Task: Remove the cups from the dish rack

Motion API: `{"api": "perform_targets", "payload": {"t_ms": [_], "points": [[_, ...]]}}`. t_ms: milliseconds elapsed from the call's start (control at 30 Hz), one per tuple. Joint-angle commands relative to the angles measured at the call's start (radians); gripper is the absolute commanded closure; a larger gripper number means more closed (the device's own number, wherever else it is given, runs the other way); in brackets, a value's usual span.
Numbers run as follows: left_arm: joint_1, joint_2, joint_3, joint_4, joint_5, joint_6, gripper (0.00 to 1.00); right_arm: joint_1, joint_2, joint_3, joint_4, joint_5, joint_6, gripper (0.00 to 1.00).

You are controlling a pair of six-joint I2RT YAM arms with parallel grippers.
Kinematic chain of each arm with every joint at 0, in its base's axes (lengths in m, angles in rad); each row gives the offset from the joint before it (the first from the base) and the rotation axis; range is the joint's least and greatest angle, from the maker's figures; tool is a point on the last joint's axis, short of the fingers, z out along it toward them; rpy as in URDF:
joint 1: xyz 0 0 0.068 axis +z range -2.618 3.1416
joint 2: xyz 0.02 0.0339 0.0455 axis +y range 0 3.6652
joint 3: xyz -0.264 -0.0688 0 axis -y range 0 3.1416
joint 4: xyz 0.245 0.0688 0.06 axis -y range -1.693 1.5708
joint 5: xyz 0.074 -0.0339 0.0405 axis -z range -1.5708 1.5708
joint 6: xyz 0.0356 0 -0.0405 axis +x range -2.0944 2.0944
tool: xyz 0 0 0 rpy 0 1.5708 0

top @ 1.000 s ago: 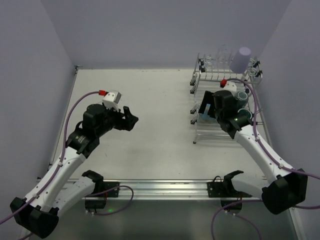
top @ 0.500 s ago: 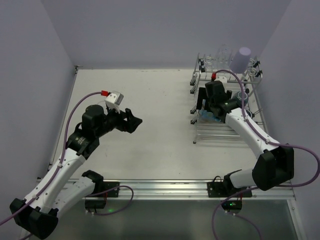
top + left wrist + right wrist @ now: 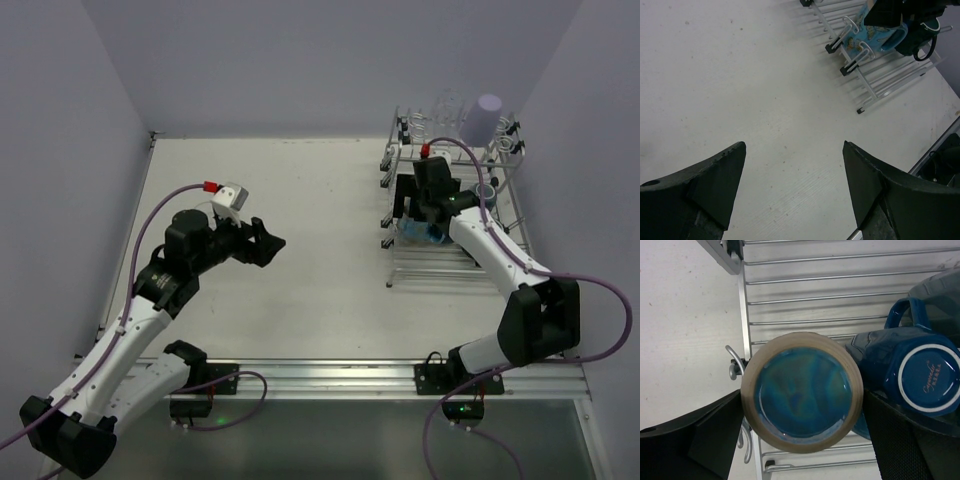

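The dish rack (image 3: 437, 262) is seen at the far right corner of the worktop (image 3: 300, 190). On its lower bars a tan-rimmed cup (image 3: 801, 374) is set mouth down. Its blue glazed base is turned straight up at the right wrist camera, so its long axis is lined up with that view and its mouth is hidden. The right gripper (image 3: 803, 394) is held over it with the jaws spread wide, one on either side; contact with the cup's wall cannot be made out. A blue mug (image 3: 922, 377) is upturned just beside the cup, its handle pointed away from the fingers, and a darker cup (image 3: 940, 292) behind it is cut off by the frame. A lavender tumbler (image 3: 487, 114) and faint clear glasses (image 3: 447, 107) are seen on the upper tier. The left gripper (image 3: 794, 150) is held open above bare worktop left of centre.
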Motion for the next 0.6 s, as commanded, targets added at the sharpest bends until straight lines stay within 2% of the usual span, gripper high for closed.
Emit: {"api": "perform_targets", "payload": {"t_ms": [0, 333, 467, 500, 567], "points": [[-0.007, 0.003, -0.006, 0.04, 0.029, 0.022, 0.17, -0.015, 0.031, 0.048, 0.01, -0.043, -0.035, 0.01], [-0.007, 0.018, -0.011, 0.043, 0.043, 0.017, 0.17, -0.018, 0.073, 0.028, 0.071, -0.049, -0.037, 0.01], [-0.007, 0.03, -0.014, 0.058, 0.078, 0.003, 0.18, -0.02, 0.001, -0.034, 0.145, -0.018, -0.021, 0.26], [-0.007, 0.035, -0.014, 0.061, 0.087, -0.006, 0.18, -0.02, -0.019, -0.044, 0.172, -0.01, -0.021, 0.42], [-0.007, 0.038, -0.014, 0.078, 0.116, -0.018, 0.19, -0.02, -0.09, -0.067, 0.2, -0.004, -0.021, 0.52]]}}
